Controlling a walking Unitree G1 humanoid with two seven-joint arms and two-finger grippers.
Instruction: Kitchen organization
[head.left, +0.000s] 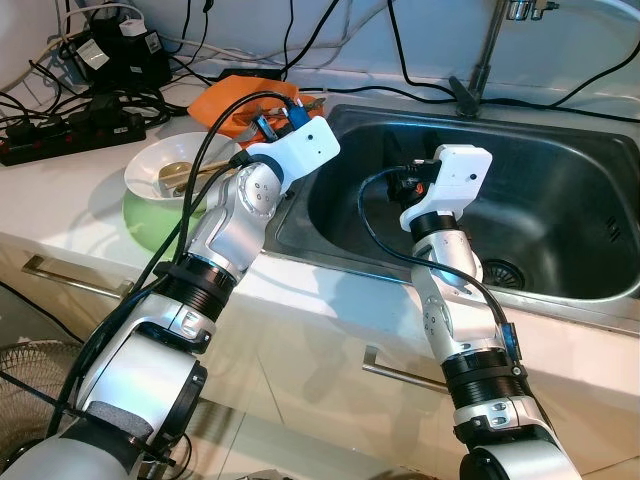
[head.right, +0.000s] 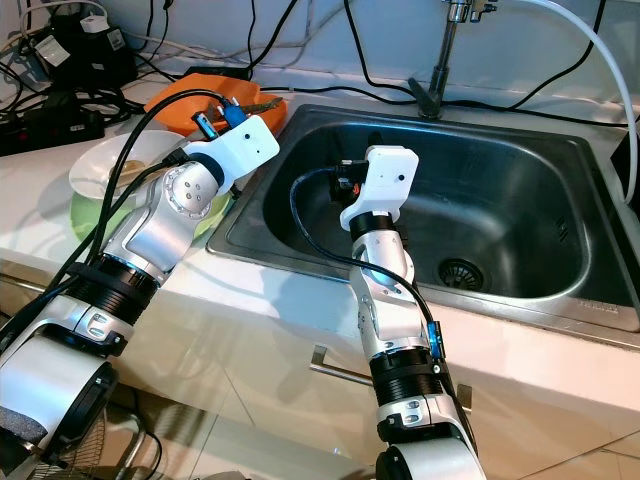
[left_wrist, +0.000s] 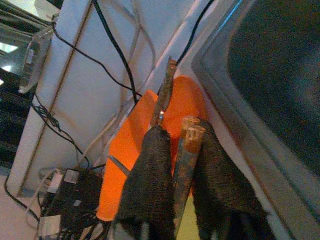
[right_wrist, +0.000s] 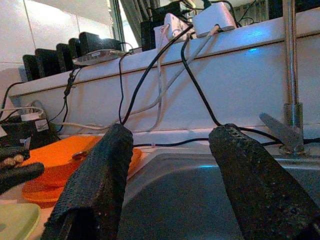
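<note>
Wooden chopsticks (left_wrist: 186, 150): pinched between left end effector (left_wrist: 182, 200) fingers, above orange plate (left_wrist: 131, 150) at sink (head.left: 560, 200) edge. Judged light, stiff, thin, prone to pivoting or slipping; best gripped near mid-length, both sticks together. Right end effector (right_wrist: 170, 190): spread wide, holding nothing, poised over sink basin. White bowl (head.left: 150, 165) with utensil inside, stacked on green plate (head.left: 140, 225) on tabletop (head.left: 60, 200), left of sink. Power strips (head.left: 60, 135) and cables along back wall.

The left arm hides part of the orange plate (head.left: 222, 100) at 11 o'clock. The tap (head.left: 487, 55) is cut off at 1 o'clock. The wooden sticks (left_wrist: 184, 165) have hidden lower ends inside the left tool (left_wrist: 182, 185).
</note>
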